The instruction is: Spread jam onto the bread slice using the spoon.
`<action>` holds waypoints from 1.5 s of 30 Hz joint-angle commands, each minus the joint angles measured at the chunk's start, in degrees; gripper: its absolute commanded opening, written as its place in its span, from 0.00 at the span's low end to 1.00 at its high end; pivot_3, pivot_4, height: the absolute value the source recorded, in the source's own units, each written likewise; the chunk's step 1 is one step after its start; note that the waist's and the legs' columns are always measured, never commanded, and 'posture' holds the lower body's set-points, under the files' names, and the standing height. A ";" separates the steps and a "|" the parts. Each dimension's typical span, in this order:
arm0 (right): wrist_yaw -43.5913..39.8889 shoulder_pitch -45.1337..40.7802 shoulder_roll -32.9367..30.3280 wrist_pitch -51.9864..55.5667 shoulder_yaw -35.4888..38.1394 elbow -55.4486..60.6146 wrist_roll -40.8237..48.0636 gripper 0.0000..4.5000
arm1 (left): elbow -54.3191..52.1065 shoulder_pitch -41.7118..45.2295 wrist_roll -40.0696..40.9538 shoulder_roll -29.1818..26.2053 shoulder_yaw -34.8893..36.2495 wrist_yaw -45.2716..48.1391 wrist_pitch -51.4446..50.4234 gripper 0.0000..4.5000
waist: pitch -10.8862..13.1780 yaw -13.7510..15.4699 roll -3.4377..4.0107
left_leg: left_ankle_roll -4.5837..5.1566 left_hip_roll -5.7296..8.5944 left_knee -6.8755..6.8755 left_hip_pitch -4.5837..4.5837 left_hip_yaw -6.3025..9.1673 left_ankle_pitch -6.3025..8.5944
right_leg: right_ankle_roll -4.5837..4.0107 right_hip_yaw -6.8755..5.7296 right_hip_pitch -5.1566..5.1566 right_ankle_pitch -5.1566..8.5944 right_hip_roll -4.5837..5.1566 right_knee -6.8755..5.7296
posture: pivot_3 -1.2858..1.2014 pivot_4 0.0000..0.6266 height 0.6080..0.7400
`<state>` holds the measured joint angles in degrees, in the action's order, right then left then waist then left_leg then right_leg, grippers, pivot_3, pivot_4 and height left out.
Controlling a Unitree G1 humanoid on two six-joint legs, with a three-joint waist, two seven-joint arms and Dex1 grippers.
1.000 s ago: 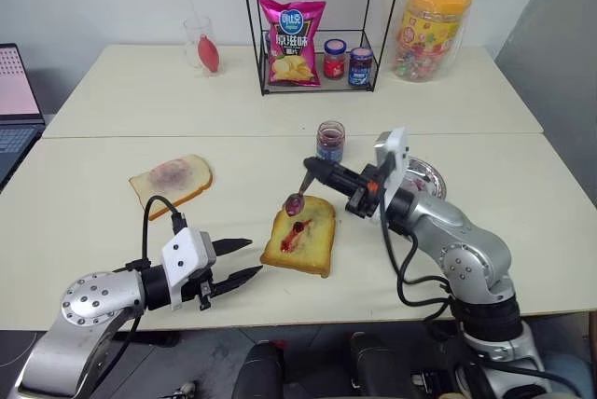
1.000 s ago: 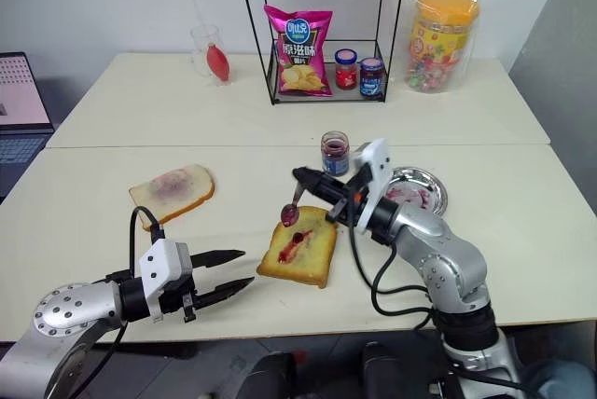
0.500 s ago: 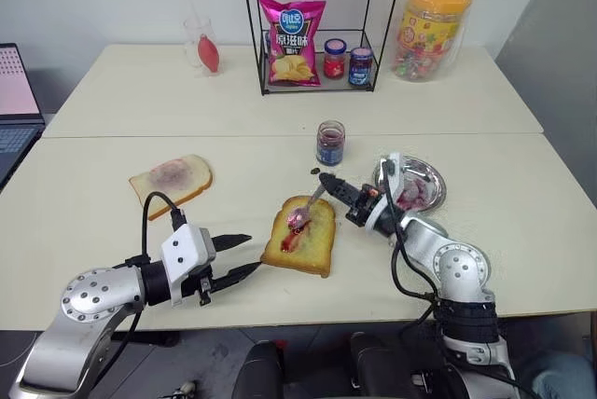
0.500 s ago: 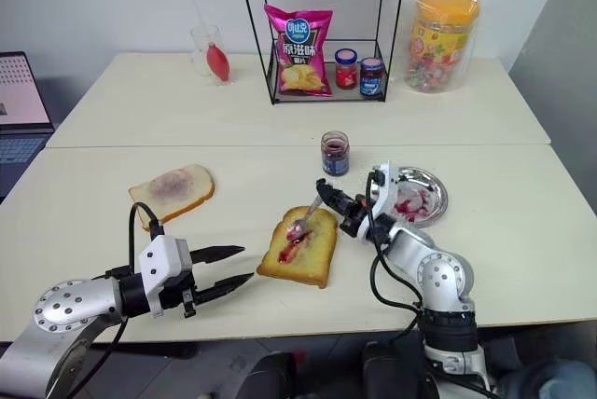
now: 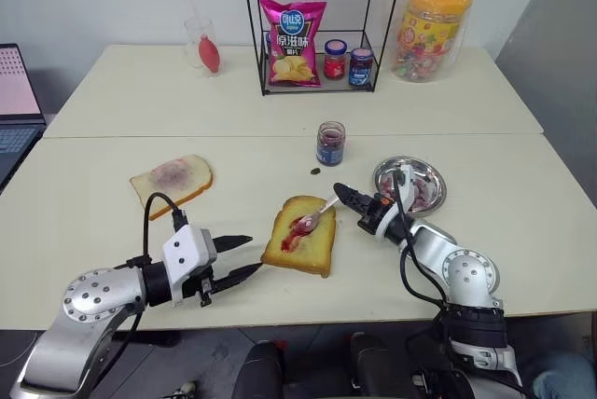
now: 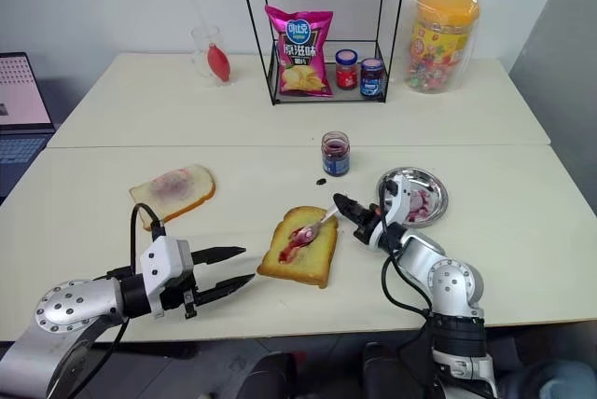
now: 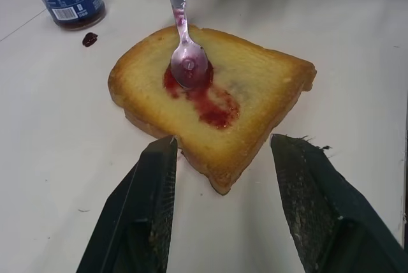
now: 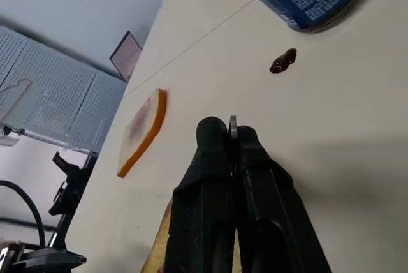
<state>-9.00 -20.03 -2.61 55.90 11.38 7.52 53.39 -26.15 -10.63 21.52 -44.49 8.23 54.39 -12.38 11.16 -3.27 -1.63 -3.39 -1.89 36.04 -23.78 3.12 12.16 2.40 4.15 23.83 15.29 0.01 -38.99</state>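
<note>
The golden bread slice (image 5: 312, 248) lies near the table's front, with a red jam smear (image 5: 294, 234) along its middle. My right gripper (image 5: 340, 190) is shut on the handle of the silver spoon (image 5: 318, 217), whose bowl rests on the smear at the slice's far half (image 7: 188, 66). The gripper reaches in low from the right, almost level. The jam jar (image 5: 329, 144) stands open behind the bread. My left gripper (image 5: 254, 254) is open just left of the slice, its fingers (image 7: 153, 184) flanking the slice's near corner without touching it.
A steel dish (image 5: 427, 175) smeared with jam sits behind my right wrist. A paler slice (image 5: 173, 178) lies to the left, and a jam drop (image 5: 316, 171) is on the table by the jar. A wire rack (image 5: 317, 21), a candy jar (image 5: 432, 26) and a glass (image 5: 201, 43) stand at the back.
My right gripper sank and drew back to the right while rolling, bringing the spoon bowl from above the bread down onto the jam smear. The left arm stayed still.
</note>
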 commanded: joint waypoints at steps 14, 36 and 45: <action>11.34 -5.47 2.33 4.62 3.28 3.32 13.07 0.01 | 0.37 0.73 -0.48 0.86 -0.08 -0.23 1.65 0.53 | 0.01 -0.13 0.01 | 0.00 -0.02 -0.01 -0.01 0.01 0.00 | 0.00 0.00 0.02 0.00 -0.04 0.01 | 0.52 0.24 1.00; 11.34 -1.40 -4.18 8.84 3.70 4.06 14.56 0.01 | 0.10 0.16 -1.11 1.43 -0.49 -0.74 1.97 0.53 | 0.01 -0.09 0.01 | 0.00 -0.02 -0.01 -0.01 0.01 0.00 | 0.00 0.01 0.01 0.01 -0.04 0.01 | 0.52 0.24 1.00; 15.62 -3.07 -3.61 9.11 3.63 6.96 23.11 0.01 | 0.15 -0.52 -0.88 1.18 0.24 -0.64 2.53 0.53 | 0.01 -0.11 0.01 | 0.00 -0.02 -0.02 -0.02 0.01 0.00 | 0.00 0.01 0.02 0.01 -0.04 0.01 | 0.52 0.24 1.00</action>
<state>5.90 -22.16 -6.28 65.09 15.31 12.03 73.57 -24.86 -10.92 20.27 -43.33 7.10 53.76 -10.93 11.17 -3.38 -1.62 -3.39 -1.91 36.02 -23.80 3.13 12.17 2.39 4.16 23.86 15.30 -0.03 -38.97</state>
